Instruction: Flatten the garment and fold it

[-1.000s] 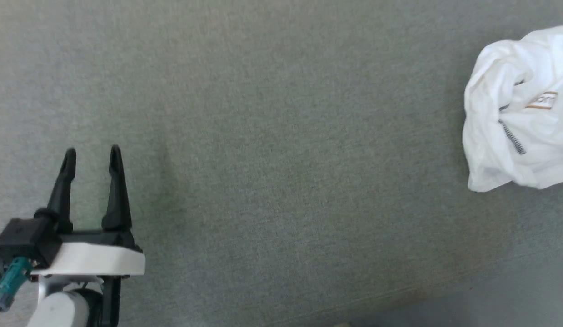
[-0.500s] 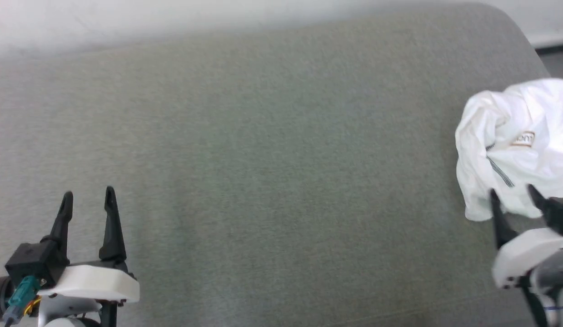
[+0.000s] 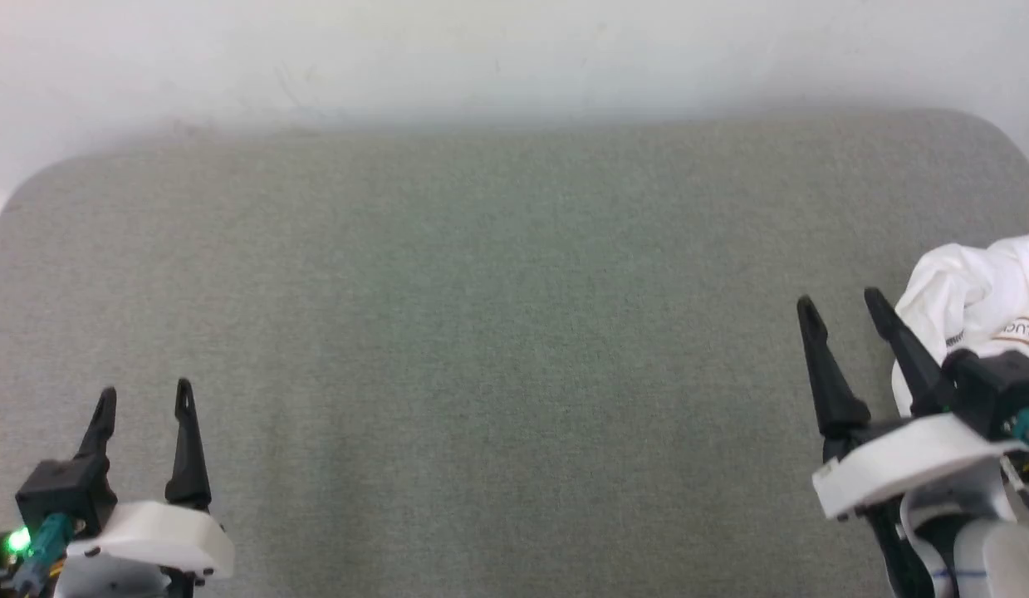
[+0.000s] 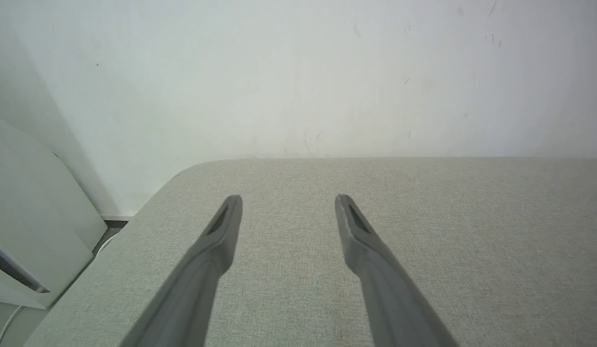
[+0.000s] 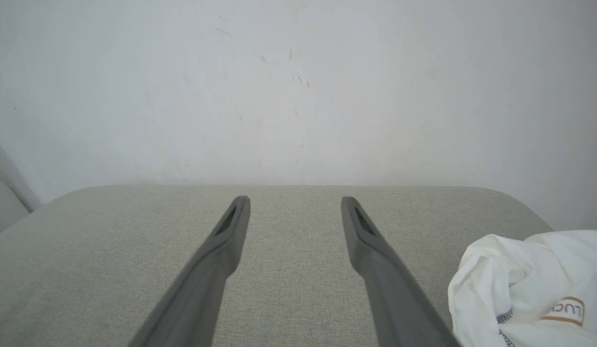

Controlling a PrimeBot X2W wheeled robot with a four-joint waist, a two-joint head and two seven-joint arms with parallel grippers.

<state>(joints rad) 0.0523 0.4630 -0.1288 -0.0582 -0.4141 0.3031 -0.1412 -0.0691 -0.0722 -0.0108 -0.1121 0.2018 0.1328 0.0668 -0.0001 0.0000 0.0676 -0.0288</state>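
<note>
The garment [image 3: 979,295] is a crumpled white heap with a brown-lettered logo patch, lying at the far right edge of the grey cushion [image 3: 497,332] in the head view. It also lies bunched at the lower right of the right wrist view as the garment [image 5: 524,284]. My right gripper [image 3: 842,303] stands open just left of the heap, its right finger close beside the cloth, with nothing between its fingers; the same right gripper [image 5: 295,202] points along bare cushion. My left gripper [image 3: 144,394] is open at the lower left, far from the cloth, and the left gripper [image 4: 287,200] holds nothing.
A pale wall [image 3: 514,58] rises right behind the cushion's far edge. The cushion's rounded left corner [image 4: 182,171] drops to a gap with a white panel [image 4: 33,231] and a cable on the floor. The cushion's right corner [image 5: 520,202] rounds off near the garment.
The head camera has tilted up, so the wall and the cushion's far edge came into view. My right gripper has come fully into view beside the garment. Both grippers stay open.
</note>
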